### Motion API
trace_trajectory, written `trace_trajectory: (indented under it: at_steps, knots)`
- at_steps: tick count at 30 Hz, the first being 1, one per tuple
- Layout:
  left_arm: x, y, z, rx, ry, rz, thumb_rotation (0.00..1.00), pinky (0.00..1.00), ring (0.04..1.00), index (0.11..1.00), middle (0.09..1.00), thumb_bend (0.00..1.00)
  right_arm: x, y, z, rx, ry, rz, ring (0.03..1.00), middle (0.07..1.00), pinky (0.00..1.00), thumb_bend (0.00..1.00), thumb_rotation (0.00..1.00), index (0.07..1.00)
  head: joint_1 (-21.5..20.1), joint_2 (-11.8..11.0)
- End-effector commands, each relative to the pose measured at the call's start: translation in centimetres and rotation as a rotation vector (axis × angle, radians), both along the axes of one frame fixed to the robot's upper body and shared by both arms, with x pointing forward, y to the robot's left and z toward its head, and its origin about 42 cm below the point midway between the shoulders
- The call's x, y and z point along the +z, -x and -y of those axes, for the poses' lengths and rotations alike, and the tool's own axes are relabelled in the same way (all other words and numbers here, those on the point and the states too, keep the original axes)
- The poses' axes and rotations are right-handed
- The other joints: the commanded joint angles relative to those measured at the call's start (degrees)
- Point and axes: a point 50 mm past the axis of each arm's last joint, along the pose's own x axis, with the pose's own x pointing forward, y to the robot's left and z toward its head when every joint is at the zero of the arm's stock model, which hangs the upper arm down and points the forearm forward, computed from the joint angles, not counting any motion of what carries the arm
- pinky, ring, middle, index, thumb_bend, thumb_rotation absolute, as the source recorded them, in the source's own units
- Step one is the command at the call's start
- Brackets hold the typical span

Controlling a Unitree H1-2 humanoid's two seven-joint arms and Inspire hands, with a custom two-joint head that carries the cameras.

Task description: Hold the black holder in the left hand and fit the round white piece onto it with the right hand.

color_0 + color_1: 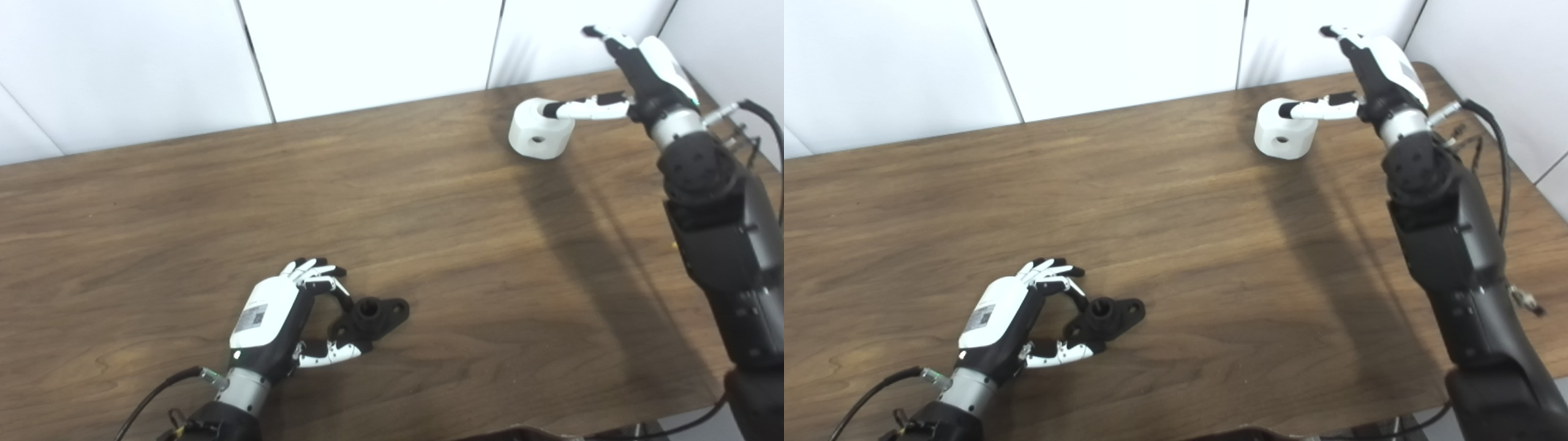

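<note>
The black holder (373, 318) lies flat on the wooden table (429, 245), near the table's front edge and left of its middle — a small dark part with a raised round socket in its centre and a flat ear with a hole at its far right. My left hand (288, 318) is at the holder's left side, palm turned toward it: my thumb (334, 352) reaches along the table to the holder's near-left corner and touches it, while my curled fingers (324, 285) arch over its far-left edge. The holder still rests on the table, so I am cupping it rather than lifting it, and I cannot tell whether my fingers truly clamp it. Far from the holder, up toward the table's back right corner, sits the round white piece (541, 128) — a short, thick cylinder with a small hole in the side that faces me. My right hand (637, 73) is raised just to the right of that piece, its fingers spread and pointing up and away toward the white wall panels (367, 49) behind the table; only my right thumb (588, 109) stretches sideways, its dark tip hovering above the top of the piece. My right arm (716, 214), dark and bulky, casts a long shadow across the wood between the two parts.
</note>
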Motion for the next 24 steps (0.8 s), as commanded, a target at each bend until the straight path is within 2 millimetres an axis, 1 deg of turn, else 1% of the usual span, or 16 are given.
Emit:
trace_trajectory:
  at_steps: [1,7,9,11,14,18,22,24]
  knots:
    - [-1.0,0.7,-0.2,-0.029,-0.030,-0.058,0.06,0.95,0.897,0.487,0.807,0.52,3.2,-1.2,0.8,0.001,0.086,0.036,1.000,0.969,0.90,0.85,0.39,0.878,0.0,0.0]
    - [-1.0,0.8,-0.2,-0.029,-0.032,-0.055,0.06,0.96,0.896,0.487,0.806,0.52,3.9,-3.2,1.0,0.009,0.162,-0.065,1.000,0.978,0.89,0.93,0.37,0.890,-0.3,-0.1]
    - [-1.0,0.8,-0.1,-0.026,-0.030,-0.054,0.06,0.96,0.894,0.487,0.806,0.52,4.3,-3.8,1.1,0.015,0.198,-0.107,1.000,0.995,0.88,0.97,0.38,0.878,0.0,-0.1]
    - [-1.1,0.8,0.0,-0.024,-0.029,-0.053,0.06,0.96,0.894,0.487,0.806,0.52,4.7,-4.1,1.1,0.019,0.233,-0.143,1.000,0.999,0.88,0.99,0.40,0.867,0.1,-0.1]
    - [-1.1,0.7,0.1,-0.023,-0.027,-0.051,0.06,0.96,0.893,0.487,0.805,0.52,5.3,-4.5,1.1,0.027,0.266,-0.182,1.000,1.000,0.89,1.00,0.41,0.836,0.2,-0.2]
    - [-1.1,0.7,0.2,-0.023,-0.030,-0.054,0.06,0.96,0.896,0.487,0.807,0.52,5.8,-5.0,1.1,0.024,0.294,-0.214,1.000,1.000,0.91,1.00,0.42,0.831,0.4,-0.4]
    - [-1.2,0.7,0.3,-0.021,-0.030,-0.054,0.06,0.95,0.895,0.487,0.806,0.52,5.8,-5.4,1.0,0.012,0.300,-0.229,1.000,1.000,0.93,1.00,0.40,0.836,0.5,-0.7]
    - [-1.3,0.7,0.2,-0.020,-0.028,-0.056,0.06,0.95,0.895,0.487,0.806,0.52,5.6,-5.6,1.0,0.010,0.305,-0.240,1.000,1.000,0.93,1.00,0.41,0.835,0.6,-0.9]
